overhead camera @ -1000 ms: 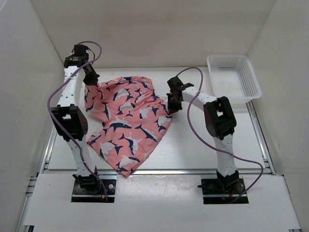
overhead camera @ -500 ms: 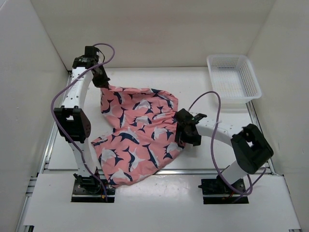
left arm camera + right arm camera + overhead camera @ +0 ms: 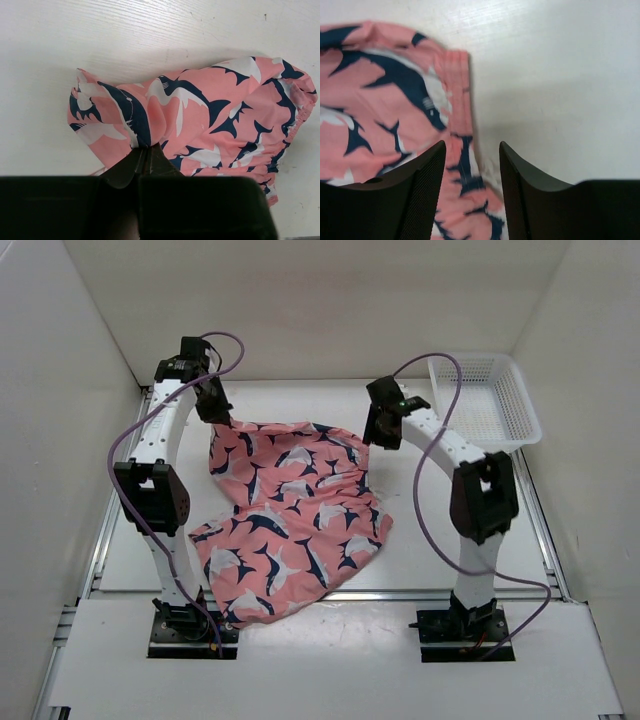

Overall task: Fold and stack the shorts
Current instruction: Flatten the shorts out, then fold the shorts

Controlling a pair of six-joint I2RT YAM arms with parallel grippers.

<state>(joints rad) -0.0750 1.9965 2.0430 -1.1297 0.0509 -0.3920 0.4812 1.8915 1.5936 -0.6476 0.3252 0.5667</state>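
White arms (image 3: 165, 430), black joints (image 3: 150, 496) — cables (image 3: 112, 452) seemingly purple

Left hand (image 3: 214, 406) holds shorts (image 3: 290, 512) corner; right hand (image 3: 380, 430) beside far edge.

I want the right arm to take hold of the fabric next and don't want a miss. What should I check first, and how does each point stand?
1. The left gripper shut on the shorts: ok.
2. The right gripper open: ok.
3. Shorts' edge lined up in the gap between its fingers: ok, in the right wrist view.
4. Its height over the fabric: cannot tell.
5. Shorts lying flat: not ok, rumpled.
6. The basket apart from the shorts: ok.
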